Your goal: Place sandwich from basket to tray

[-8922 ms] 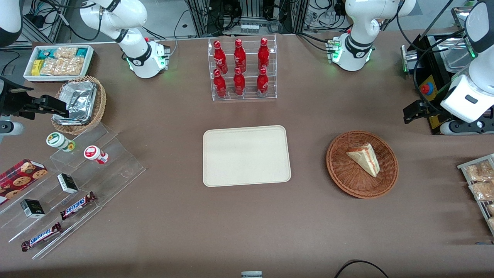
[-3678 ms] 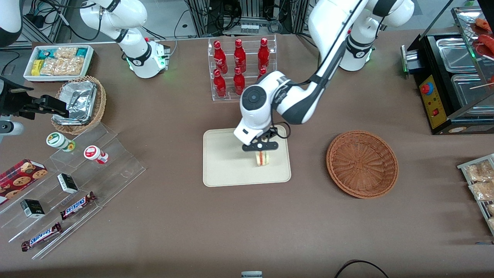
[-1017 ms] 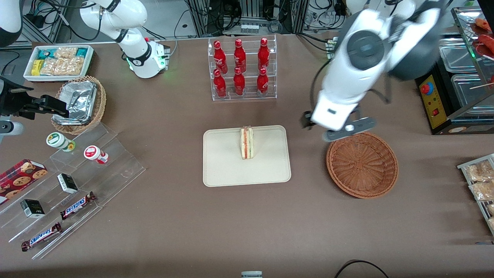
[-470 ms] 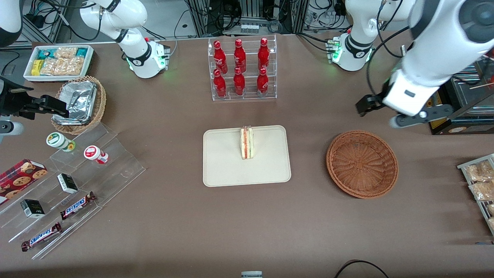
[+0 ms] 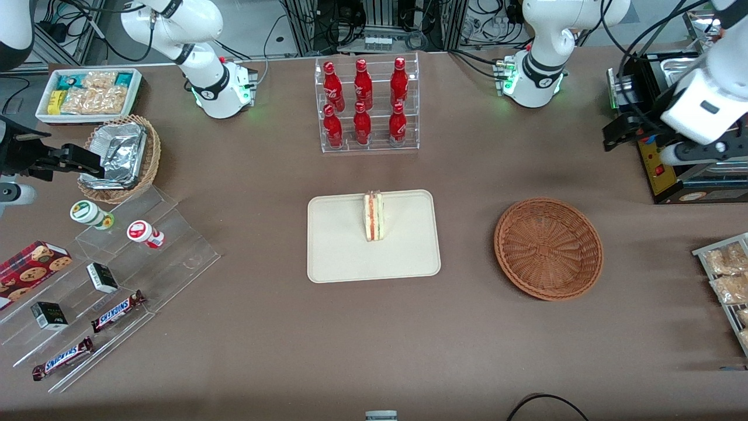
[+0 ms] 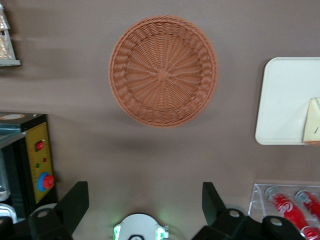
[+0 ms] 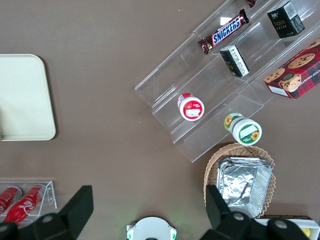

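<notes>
The sandwich stands on its edge on the cream tray, near the tray's rim nearest the bottle rack, with its pink, orange and green filling facing up. The reddish-brown basket is empty and sits beside the tray toward the working arm's end of the table. My left gripper hangs open and empty high above the table by the black machine, farther from the front camera than the basket. The left wrist view shows the empty basket, a part of the tray, a corner of the sandwich and the open gripper.
A clear rack of red bottles stands farther from the front camera than the tray. A black machine with a red button and snack packets lie at the working arm's end. Acrylic steps with candy bars, a foil-filled tan basket and a white bin lie at the parked arm's end.
My left gripper has swung away from above the basket's rim toward the working arm's end of the table, empty. The sandwich has moved from the basket to the tray.
</notes>
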Action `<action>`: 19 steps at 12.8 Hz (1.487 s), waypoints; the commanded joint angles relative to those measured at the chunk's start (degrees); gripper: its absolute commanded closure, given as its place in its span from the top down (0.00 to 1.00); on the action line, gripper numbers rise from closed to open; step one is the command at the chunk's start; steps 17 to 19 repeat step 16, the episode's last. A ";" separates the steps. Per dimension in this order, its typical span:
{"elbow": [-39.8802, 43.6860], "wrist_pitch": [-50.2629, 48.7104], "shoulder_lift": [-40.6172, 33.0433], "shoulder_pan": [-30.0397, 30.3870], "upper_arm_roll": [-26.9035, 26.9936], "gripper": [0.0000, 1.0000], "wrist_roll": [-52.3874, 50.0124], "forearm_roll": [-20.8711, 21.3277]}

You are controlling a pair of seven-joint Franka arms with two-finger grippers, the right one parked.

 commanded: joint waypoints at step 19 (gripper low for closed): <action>6.71 1.58 6.32 3.55 -0.86 1.00 3.40 1.79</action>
